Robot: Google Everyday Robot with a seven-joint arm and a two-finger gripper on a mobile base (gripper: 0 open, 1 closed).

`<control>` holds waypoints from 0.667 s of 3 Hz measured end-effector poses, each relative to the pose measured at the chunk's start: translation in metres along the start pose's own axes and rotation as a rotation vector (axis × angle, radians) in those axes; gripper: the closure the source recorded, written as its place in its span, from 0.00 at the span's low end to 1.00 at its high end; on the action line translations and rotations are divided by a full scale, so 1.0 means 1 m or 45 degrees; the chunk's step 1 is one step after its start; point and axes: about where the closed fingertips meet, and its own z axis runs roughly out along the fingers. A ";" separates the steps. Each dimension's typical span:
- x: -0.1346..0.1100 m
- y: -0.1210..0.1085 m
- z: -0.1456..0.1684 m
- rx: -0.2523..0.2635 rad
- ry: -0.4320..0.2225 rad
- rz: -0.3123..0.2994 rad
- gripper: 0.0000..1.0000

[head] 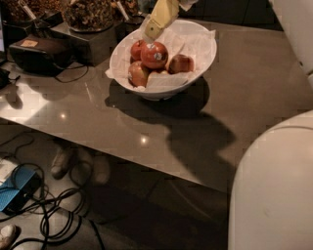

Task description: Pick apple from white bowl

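Observation:
The white bowl point(203, 49), lined with crumpled white paper, stands on the grey table toward its far side. It holds several apples. The apple point(154, 54), deep red and glossy with a small pale sticker, lies on top near the bowl's middle left. Smaller, paler apples lie around it at left point(138, 73) and right point(180, 63). My gripper point(155, 28), pale yellow, comes down from the top edge. Its tip hangs over the inside of the bowl, above the apple, apart from it.
The grey table point(146, 122) has its front edge running diagonally across the view. A black device point(39, 53) with cables and containers of dried material point(88, 12) stand at the back left. Cables and a blue object point(14, 190) lie on the floor. My white body point(274, 190) fills the lower right.

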 end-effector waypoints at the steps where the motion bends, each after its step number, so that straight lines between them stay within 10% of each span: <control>1: 0.000 0.000 0.000 0.000 0.000 0.000 0.00; 2: -0.001 -0.002 0.014 -0.025 -0.003 -0.002 0.00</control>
